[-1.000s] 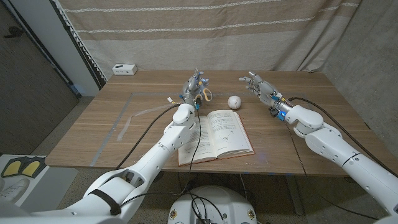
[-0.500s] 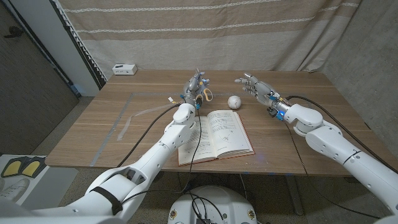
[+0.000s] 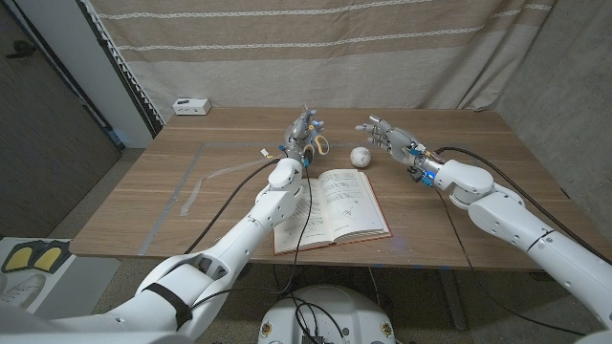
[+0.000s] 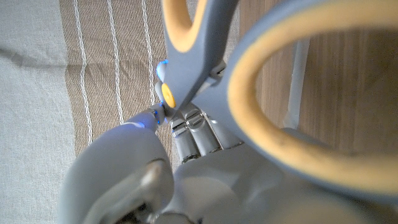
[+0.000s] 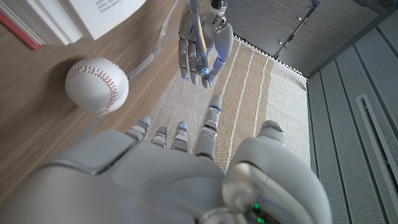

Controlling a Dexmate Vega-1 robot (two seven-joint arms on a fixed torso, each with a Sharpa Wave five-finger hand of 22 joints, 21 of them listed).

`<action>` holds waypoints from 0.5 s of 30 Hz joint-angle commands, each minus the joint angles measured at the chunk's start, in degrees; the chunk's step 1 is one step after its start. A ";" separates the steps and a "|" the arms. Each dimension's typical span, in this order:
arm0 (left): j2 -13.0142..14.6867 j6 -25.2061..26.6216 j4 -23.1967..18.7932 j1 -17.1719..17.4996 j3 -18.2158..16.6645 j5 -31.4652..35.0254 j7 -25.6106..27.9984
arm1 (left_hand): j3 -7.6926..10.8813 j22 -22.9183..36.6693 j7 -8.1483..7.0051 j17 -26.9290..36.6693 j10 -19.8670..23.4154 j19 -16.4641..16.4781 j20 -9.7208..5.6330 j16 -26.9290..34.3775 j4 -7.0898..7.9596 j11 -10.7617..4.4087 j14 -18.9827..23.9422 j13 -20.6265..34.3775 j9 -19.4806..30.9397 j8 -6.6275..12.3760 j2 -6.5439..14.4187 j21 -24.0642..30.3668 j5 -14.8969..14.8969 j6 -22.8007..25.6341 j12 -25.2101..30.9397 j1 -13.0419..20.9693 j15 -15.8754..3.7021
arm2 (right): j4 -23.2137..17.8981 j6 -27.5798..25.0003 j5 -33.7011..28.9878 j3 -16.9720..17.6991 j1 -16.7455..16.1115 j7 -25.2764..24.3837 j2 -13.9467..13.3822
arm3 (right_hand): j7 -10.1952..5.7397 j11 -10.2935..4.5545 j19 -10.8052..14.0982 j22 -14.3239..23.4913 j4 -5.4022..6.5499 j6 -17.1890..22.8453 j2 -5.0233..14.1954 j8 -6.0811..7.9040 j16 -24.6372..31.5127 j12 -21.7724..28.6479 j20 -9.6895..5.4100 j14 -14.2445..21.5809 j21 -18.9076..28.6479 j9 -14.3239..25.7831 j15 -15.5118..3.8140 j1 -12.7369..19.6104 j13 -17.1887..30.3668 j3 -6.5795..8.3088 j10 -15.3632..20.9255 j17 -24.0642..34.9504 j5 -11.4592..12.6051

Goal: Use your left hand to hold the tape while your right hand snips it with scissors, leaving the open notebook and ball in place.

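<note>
My left hand (image 3: pixel 302 129) is raised over the table's far middle and grips the grey scissors (image 3: pixel 319 145) with orange-lined handles. In the left wrist view those scissors (image 4: pixel 205 56) hang close in front of my left hand (image 4: pixel 205 180). My right hand (image 3: pixel 384 135) hovers open to the right of it, fingers spread and pointing at the left hand. A pale strip of tape (image 3: pixel 196 172) lies along the table's left part. The white baseball (image 3: pixel 360 156) sits between the hands, with the open notebook (image 3: pixel 335 205) nearer me. The right wrist view shows my right hand (image 5: pixel 168 168), the baseball (image 5: pixel 96 84) and the left hand (image 5: pixel 202 40).
A small white box (image 3: pixel 191 106) stands at the table's far left corner. A striped curtain (image 3: pixel 316 48) hangs behind the table. Black cables run along both arms over the wooden table (image 3: pixel 459 182).
My right hand has moved left, closer to the left hand and the ball. The left hand with the scissors has stayed almost still.
</note>
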 commanded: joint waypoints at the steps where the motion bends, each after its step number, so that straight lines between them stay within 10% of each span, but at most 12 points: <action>1: -1.21 -1.57 0.92 -0.39 0.32 0.60 0.63 | 0.12 0.16 -0.12 -0.01 0.30 -0.21 -4.11 0.51 -0.21 0.12 -0.03 0.16 -0.11 -0.29 -0.02 0.45 0.37 0.66 0.57 -0.39 -0.02 | -0.50 -0.85 -0.15 -1.26 0.77 1.71 -0.14 | 0.76 1.38 -0.52 0.11 0.23 -0.15 -0.32 -0.23 -0.02 -0.01 -0.27 -0.82 0.26 0.21 -0.01 0.06 0.20 0.13 -0.14 0.08 -0.27; 15: -1.82 -2.53 1.32 -0.54 0.34 0.72 0.47 | 0.12 0.18 -0.09 -0.26 0.33 -0.24 -4.16 0.65 -0.24 0.13 0.15 0.11 0.01 -0.23 0.00 0.60 0.50 0.92 0.81 -0.43 -0.02 | -2.15 -3.07 -1.77 -2.91 1.82 2.36 -1.04 | 1.91 1.70 -0.72 0.13 0.25 0.42 1.04 -0.37 -0.08 -0.22 -0.48 -1.58 0.37 0.23 -0.10 0.84 0.18 1.16 -1.05 0.09 -0.52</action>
